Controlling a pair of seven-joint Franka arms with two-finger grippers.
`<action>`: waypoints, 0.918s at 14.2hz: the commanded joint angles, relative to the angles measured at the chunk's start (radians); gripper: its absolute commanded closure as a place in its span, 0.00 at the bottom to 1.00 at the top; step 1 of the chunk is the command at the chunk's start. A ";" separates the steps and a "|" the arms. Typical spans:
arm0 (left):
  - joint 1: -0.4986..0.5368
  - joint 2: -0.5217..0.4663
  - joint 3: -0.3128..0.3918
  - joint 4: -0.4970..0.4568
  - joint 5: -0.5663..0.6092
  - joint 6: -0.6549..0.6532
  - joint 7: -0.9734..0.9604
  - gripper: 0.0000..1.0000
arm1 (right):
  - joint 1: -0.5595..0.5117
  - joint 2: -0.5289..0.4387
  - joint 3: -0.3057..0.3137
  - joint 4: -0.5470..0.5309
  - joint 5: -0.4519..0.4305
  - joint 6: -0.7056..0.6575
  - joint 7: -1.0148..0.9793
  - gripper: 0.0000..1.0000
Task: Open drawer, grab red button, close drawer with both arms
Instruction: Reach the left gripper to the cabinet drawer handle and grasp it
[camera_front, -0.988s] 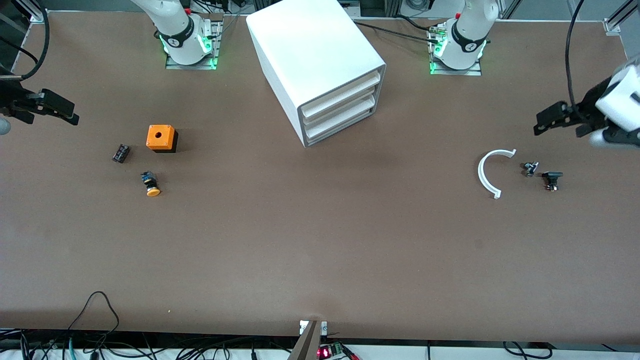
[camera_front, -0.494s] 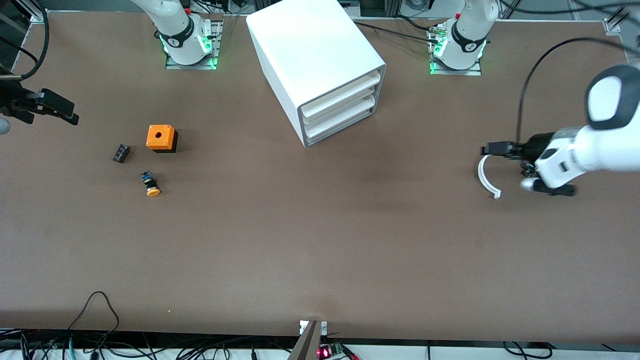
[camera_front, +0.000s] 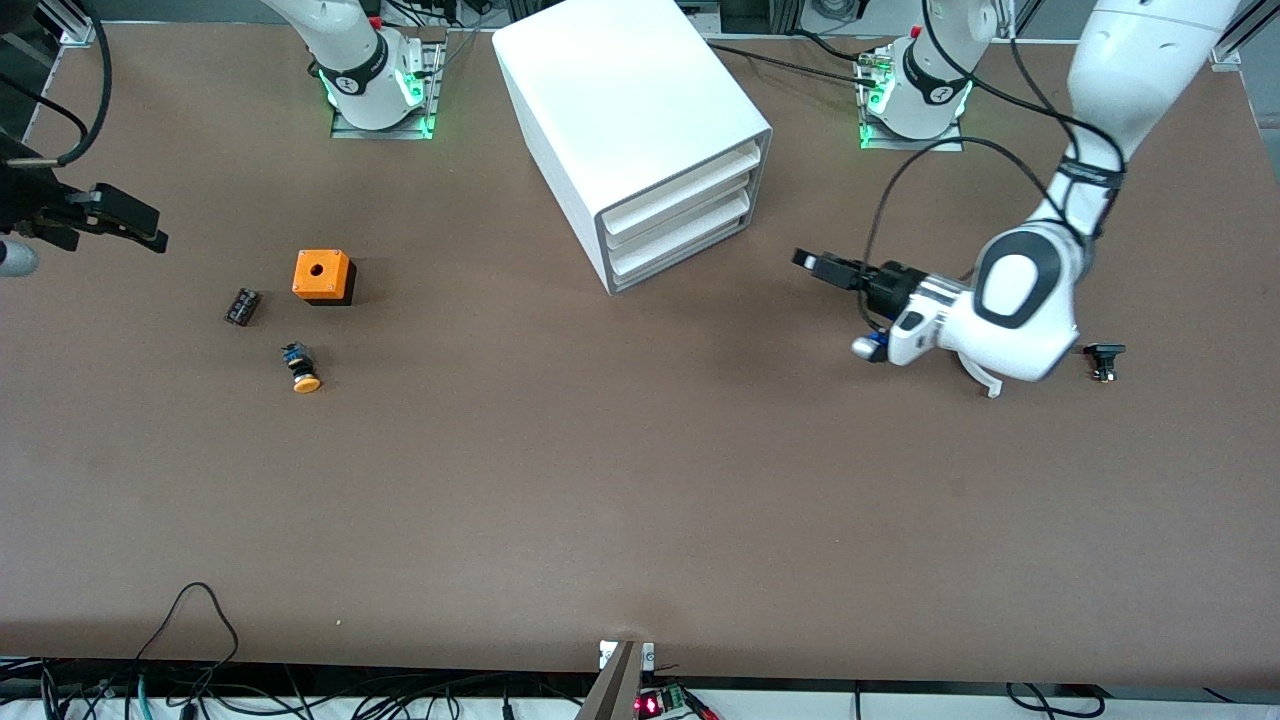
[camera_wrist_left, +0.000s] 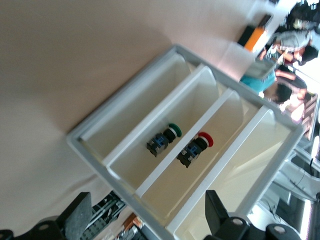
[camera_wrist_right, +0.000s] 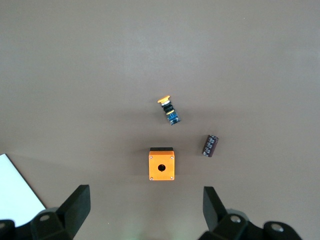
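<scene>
The drawer (camera_front: 678, 213) is one of three alike trays stacked in the white cabinet (camera_front: 620, 100), upper middle of the front view, and I read all three fronts as sitting level with the cabinet's frame, none drawn out. Through the left wrist view I'm looking straight into the trays: there's the button (camera_wrist_left: 196, 149), red cap, dark body, lying on its side inside the cabinet. A green-capped button (camera_wrist_left: 162, 140) lies just beside it, a white edge running between the two. Which tray each one lies in, I cannot tell.

Left gripper (camera_front: 808, 262) (camera_wrist_left: 146, 199) is over bare table, at mid-height in the front view, between the cabinet and a white curved piece (camera_front: 985, 380) that its arm partly covers. It points at the cabinet's front, apart from it. Jaws spread wide, nothing held.

Right gripper (camera_front: 140, 228) (camera_wrist_right: 146, 192) hangs at the edge of the front view, at the right arm's end of the table. Jaws wide apart too, and empty.

Below it in its wrist view: an orange box (camera_front: 323, 275) (camera_wrist_right: 161, 165) with a hole. An orange-capped button (camera_front: 300, 368) (camera_wrist_right: 169, 110) lies nearer the front camera, and a small dark cylinder (camera_front: 241, 306) (camera_wrist_right: 210, 145) beside the box.

A small black part (camera_front: 1103, 358) lies at the left arm's end.
</scene>
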 joint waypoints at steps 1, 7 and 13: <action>-0.011 -0.029 -0.094 -0.069 -0.029 0.089 0.032 0.00 | 0.029 0.050 0.002 0.008 -0.001 -0.010 -0.002 0.00; -0.039 -0.030 -0.208 -0.175 -0.092 0.241 0.045 0.00 | 0.112 0.087 0.002 0.008 -0.013 -0.011 0.005 0.00; -0.042 -0.032 -0.249 -0.223 -0.112 0.304 0.046 1.00 | 0.136 0.110 0.002 0.002 -0.010 -0.013 -0.004 0.00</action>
